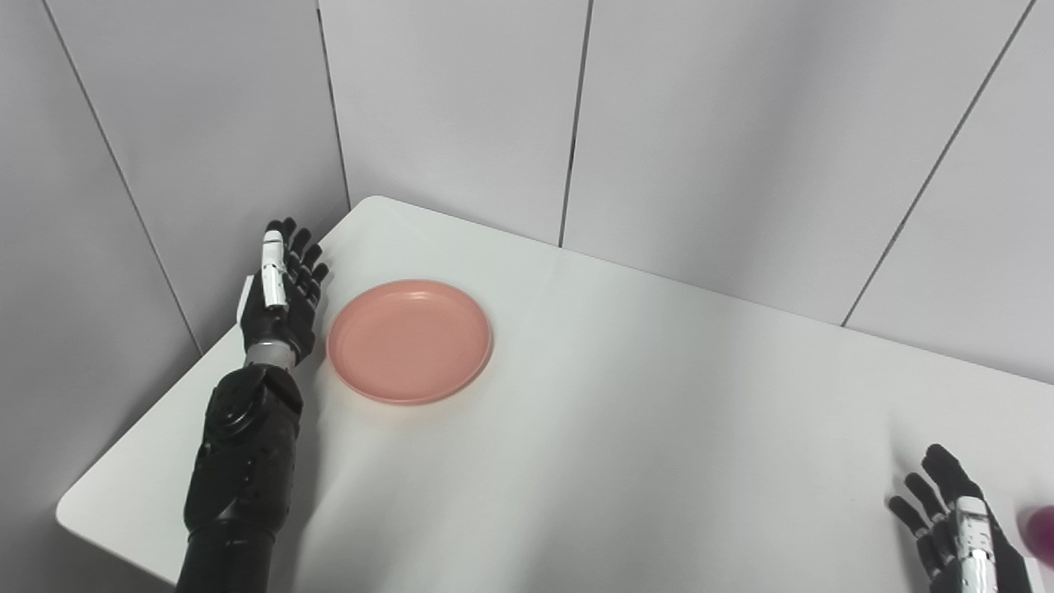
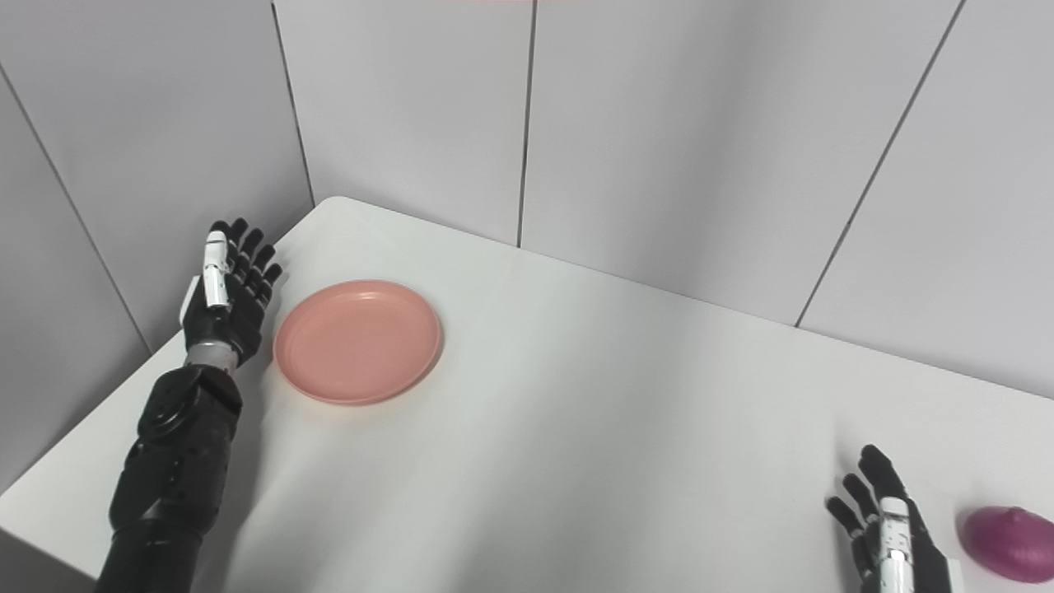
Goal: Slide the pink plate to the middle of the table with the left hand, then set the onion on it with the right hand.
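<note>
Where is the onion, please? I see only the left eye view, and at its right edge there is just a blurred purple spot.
Observer: The right eye view shows the whole purple onion, lying on the white table near its right front corner.
Operator: Does the right hand touch it?
Observer: No. The right hand is open, just left of the onion, with a strip of table between them.
Operator: Is anything on the far side of the onion?
Observer: Only bare table; the pink plate is far off, beside the open left hand.
</note>
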Action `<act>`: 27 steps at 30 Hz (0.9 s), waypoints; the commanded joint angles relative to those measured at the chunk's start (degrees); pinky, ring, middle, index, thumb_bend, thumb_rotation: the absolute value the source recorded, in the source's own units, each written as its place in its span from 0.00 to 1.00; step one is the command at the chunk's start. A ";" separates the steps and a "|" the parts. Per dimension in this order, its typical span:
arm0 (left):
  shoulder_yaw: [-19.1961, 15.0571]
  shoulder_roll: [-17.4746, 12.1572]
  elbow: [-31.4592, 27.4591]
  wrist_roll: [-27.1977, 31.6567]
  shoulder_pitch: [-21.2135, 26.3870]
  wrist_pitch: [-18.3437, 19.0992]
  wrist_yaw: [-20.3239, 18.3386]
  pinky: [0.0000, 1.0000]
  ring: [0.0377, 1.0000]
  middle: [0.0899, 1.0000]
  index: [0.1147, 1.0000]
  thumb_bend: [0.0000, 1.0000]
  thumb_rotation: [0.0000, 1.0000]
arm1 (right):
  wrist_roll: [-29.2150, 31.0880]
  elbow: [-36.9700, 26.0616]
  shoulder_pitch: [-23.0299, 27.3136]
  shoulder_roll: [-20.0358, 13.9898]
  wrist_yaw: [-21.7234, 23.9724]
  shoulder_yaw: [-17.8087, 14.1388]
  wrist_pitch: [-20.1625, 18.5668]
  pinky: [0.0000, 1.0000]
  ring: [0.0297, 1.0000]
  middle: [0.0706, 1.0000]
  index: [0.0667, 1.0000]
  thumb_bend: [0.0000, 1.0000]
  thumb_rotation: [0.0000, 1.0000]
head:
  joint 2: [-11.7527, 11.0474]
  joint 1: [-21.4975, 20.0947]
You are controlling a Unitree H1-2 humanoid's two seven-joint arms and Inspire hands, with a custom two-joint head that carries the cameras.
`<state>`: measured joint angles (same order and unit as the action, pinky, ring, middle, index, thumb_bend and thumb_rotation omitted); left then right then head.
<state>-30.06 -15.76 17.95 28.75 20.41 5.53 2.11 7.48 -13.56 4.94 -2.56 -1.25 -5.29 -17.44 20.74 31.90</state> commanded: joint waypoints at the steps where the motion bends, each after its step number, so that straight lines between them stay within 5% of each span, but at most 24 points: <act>1: -0.07 -0.93 -0.22 0.93 1.05 -1.12 -1.22 1.00 1.00 0.99 0.97 0.37 1.00 | -0.07 -2.06 1.59 -0.38 0.13 -0.17 0.32 0.81 0.90 0.91 0.86 0.51 0.86 | 0.06 -0.04; 18: -0.40 -1.25 2.65 1.86 0.41 -0.95 -2.70 1.00 1.00 0.99 0.98 0.38 1.00 | 0.18 -1.64 1.44 -0.61 0.49 -0.32 1.16 0.69 0.86 0.87 0.82 0.58 0.83 | 0.17 0.05; 24: -0.09 -1.23 5.26 2.82 0.73 -1.10 -4.41 1.00 0.99 0.99 0.97 0.38 1.00 | 0.17 -1.60 1.43 -0.57 0.47 -0.37 1.03 0.67 0.85 0.87 0.81 0.53 0.81 | 0.28 -0.19; 27: 0.50 -1.55 7.36 3.17 1.09 -1.23 -6.06 1.00 0.99 0.99 0.97 0.38 1.00 | 0.15 -1.87 1.43 -0.50 0.44 -0.30 0.72 0.64 0.84 0.86 0.80 0.60 0.80 | 0.34 -0.32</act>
<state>-29.98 -16.65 23.47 31.38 21.22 3.21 -3.42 7.48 -13.54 4.93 -2.95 -0.98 -5.45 -17.43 21.01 31.64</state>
